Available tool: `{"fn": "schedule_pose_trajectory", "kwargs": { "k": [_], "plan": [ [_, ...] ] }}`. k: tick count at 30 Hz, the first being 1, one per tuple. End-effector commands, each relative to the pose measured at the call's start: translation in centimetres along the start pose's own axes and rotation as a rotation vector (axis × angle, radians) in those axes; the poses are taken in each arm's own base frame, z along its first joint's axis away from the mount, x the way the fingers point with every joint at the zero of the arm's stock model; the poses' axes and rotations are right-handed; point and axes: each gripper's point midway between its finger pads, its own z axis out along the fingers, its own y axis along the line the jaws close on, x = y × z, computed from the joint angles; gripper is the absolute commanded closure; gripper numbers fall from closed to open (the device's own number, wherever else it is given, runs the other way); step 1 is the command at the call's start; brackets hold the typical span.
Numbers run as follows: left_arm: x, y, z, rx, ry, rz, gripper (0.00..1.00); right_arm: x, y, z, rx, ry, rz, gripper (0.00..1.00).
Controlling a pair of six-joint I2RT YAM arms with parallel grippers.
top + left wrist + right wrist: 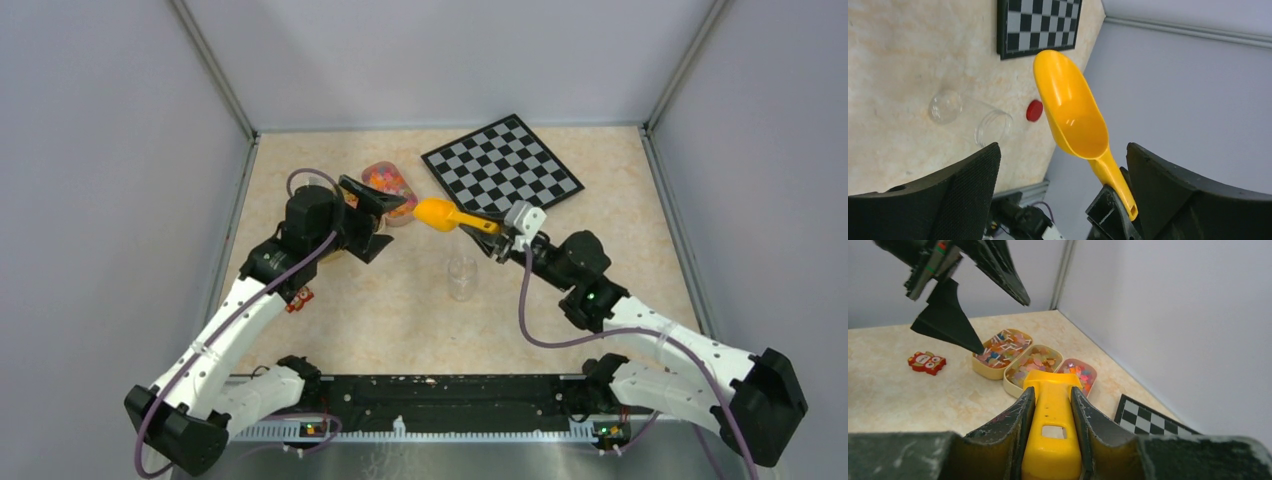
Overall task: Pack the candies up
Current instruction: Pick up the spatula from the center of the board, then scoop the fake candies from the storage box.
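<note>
While the right gripper [1051, 390] clamps the scoop [440, 214] handle and the left gripper [1062, 145] gapes apart nearby, a bump could scatter candies [1035, 362].

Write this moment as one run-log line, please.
left gripper: open, near scoop | right gripper: shut on scoop handle | scoop: empty | jar: open, lid off | candies: in trays

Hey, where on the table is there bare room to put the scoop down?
Bare tabletop lies between the clear jar and the left arm. Another patch sits right of the chessboard, by the right wall. Crowded: the candies, left hand, scoop and right hand bunch together.
</note>
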Motion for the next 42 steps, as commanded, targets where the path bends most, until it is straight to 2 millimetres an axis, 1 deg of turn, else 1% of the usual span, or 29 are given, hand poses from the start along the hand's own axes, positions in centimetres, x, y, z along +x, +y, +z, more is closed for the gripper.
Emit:
{"fn": "schedule_pose_trajectory", "kwargs": {
  "k": [1,2,4,6,9,11,14,17,20,21,22,23,25,27,28,29,30,32,33,35,37,39,42],
  "plan": [
    [-4.2,-1.7,0.1,0.071,-0.210,0.259,0.01,-1.8,-2.9,1.8,0.158,-0.057,0.090,1.00],
    [-4.8,-1.9,0.2,0.078,-0.217,0.305,0.01,-1.4,-3.5,2.2,0.189,-0.049,0.110,1.00],
    [-5.6,-1.8,0.8,0.098,-0.176,0.386,0.01,-0.4,-4.6,3.1,0.258,-0.012,0.158,1.00],
    [-6.9,-1.1,1.2,0.106,-0.126,0.403,0.01,0.3,-5.7,4.0,0.306,0.025,0.162,1.00],
    [-9.6,0.9,1.8,0.066,-0.096,0.401,0.02,1.0,-5.9,5.4,0.301,0.024,0.145,1.00],
    [-11.5,1.8,2.1,0.043,-0.106,0.439,0.02,1.5,-6.1,6.3,0.306,0.032,0.146,1.00],
    [-14.5,2.7,2.6,-0.023,-0.165,0.512,0.04,3.0,-6.0,7.8,0.288,0.085,0.146,1.00],
    [-17.3,2.2,3.3,-0.074,-0.237,0.602,0.05,3.7,-5.5,9.6,0.246,0.116,0.155,1.00],
    [-19.8,0.9,4.4,-0.112,-0.278,0.669,0.08,4.8,-5.4,10.7,0.234,0.153,0.176,1.00],
    [-21.4,0.1,4.4,-0.128,-0.315,0.677,0.08,5.2,-5.2,11.0,0.228,0.159,0.179,1.00],
    [-22.8,0.0,4.8,-0.144,-0.332,0.673,0.09,5.5,-5.1,11.3,0.224,0.161,0.181,1.00],
    [-23.7,-0.3,5.3,-0.144,-0.340,0.679,0.10,5.9,-5.1,11.6,0.223,0.164,0.183,1.00],
    [-25.3,-0.7,6.6,-0.137,-0.343,0.692,0.12,6.4,-4.4,12.3,0.184,0.174,0.195,1.00],
    [-26.8,-0.7,8.3,-0.128,-0.337,0.710,0.14,6.9,-3.9,12.9,0.164,0.187,0.210,1.00],
    [-27.5,-0.2,9.4,-0.137,-0.328,0.709,0.14,7.1,-3.7,13.1,0.160,0.190,0.209,1.00],
    [-28.0,-0.4,9.9,-0.124,-0.326,0.719,0.15,7.4,-3.4,13.3,0.155,0.195,0.204,1.00],
    [-28.5,0.1,11.1,-0.124,-0.307,0.719,0.16,7.5,-3.2,13.4,0.150,0.195,0.195,1.00],
    [-28.9,0.5,12.9,-0.105,-0.267,0.725,0.19,8.3,-2.7,13.8,0.142,0.212,0.185,1.00],
    [-29.0,0.5,13.5,-0.095,-0.244,0.734,0.22,8.5,-2.6,14.0,0.143,0.217,0.186,1.00],
    [-29.4,1.3,14.4,-0.129,-0.206,0.741,0.26,8.8,-2.2,14.3,0.136,0.219,0.194,1.00],
    [-30.4,2.1,14.2,-0.190,-0.220,0.746,0.27,8.8,-1.5,14.7,0.130,0.216,0.189,1.00],
    [-31.2,2.4,13.6,-0.201,-0.246,0.759,0.27,8.9,-0.8,15.3,0.124,0.221,0.173,1.00],
    [-32.4,3.3,13.0,-0.216,-0.277,0.762,0.27,9.6,-0.8,15.9,0.150,0.243,0.164,1.00]
  ]
}}
